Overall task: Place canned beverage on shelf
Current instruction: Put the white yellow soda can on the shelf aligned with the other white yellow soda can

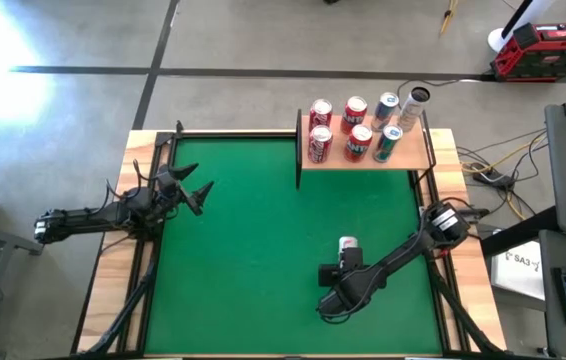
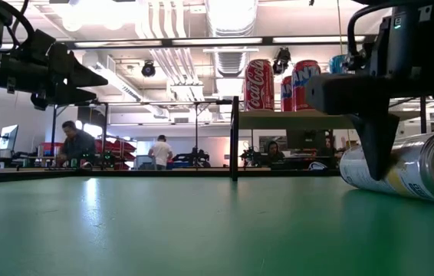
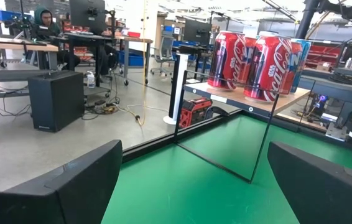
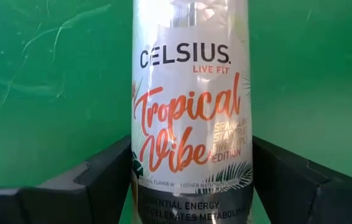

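While the can (image 4: 190, 112) is lying on its side on the green tabletop (image 1: 253, 240), the right gripper (image 1: 341, 268) is standing low over it with one finger on each side of the body. The right wrist view is showing the silver can (its label reads "Celsius Tropical Vibe") passing between the two dark fingers (image 4: 95, 177). The fingers are sitting just beside the can's sides, but I cannot tell if they are already pressing on it or are only bracketing it. In the low view the can (image 2: 409, 172) is resting on the felt, so it is not lifted.

The shelf (image 1: 363, 155) is well apart from the right gripper, ahead of it toward the far edge of the tabletop. Six cans (image 1: 355, 128) are already standing upright on its board, and a seventh one seems to be at its far corner. Some bare wood is remaining at the board's end near that corner.

The left gripper (image 1: 195, 192) is waiting over the other side of the tabletop, its fingers spread wide and holding nothing.

By my judgement the task is only at its beginning: the approach to the can is made, while a firm grasp, the lift, the turning upright, the carrying to the shelf and the release are all left to do.
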You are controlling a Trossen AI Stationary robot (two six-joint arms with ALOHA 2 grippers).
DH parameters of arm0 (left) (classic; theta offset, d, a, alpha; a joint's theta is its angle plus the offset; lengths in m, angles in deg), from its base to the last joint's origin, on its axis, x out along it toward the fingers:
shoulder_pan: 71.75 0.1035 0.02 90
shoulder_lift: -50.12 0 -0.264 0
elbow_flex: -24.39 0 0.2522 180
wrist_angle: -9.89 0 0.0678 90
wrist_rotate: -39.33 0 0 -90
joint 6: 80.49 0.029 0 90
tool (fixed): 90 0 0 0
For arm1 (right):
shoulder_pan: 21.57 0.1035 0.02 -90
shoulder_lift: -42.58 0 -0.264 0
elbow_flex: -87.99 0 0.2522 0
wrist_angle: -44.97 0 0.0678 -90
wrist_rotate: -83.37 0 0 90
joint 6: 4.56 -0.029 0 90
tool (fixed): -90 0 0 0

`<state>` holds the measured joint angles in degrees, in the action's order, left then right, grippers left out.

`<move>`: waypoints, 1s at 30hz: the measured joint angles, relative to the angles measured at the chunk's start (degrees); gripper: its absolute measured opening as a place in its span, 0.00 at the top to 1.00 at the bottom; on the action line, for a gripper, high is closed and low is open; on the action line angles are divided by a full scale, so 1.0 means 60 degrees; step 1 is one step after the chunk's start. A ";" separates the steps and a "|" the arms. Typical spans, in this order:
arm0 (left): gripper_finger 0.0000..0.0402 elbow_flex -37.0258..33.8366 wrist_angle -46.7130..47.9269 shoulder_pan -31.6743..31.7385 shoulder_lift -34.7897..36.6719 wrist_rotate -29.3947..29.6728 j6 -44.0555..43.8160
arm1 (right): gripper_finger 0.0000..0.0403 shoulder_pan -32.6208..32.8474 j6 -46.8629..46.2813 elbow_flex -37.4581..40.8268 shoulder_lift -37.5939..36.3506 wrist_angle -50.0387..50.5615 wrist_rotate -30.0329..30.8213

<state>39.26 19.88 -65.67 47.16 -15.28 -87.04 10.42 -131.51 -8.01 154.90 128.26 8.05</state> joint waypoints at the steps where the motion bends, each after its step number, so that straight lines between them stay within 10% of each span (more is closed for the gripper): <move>1: 0.04 0.0000 0.0000 0.0000 -0.0003 -0.0004 0.0000 | 0.30 -0.0004 -0.0009 0.0000 -0.0025 -0.0002 -0.0018; 14: 0.04 0.0000 0.0000 0.0002 -0.0003 -0.0002 0.0000 | 0.11 -0.0536 0.0276 0.0004 -0.0127 0.0462 0.0586; 30: 0.04 0.0000 0.0000 0.0000 -0.0003 0.0000 0.0000 | 0.10 -0.1976 0.1278 0.0193 0.0161 0.0714 0.1135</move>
<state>39.26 19.88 -65.67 47.14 -15.28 -87.04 -1.43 -123.85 -6.85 155.87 132.54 14.86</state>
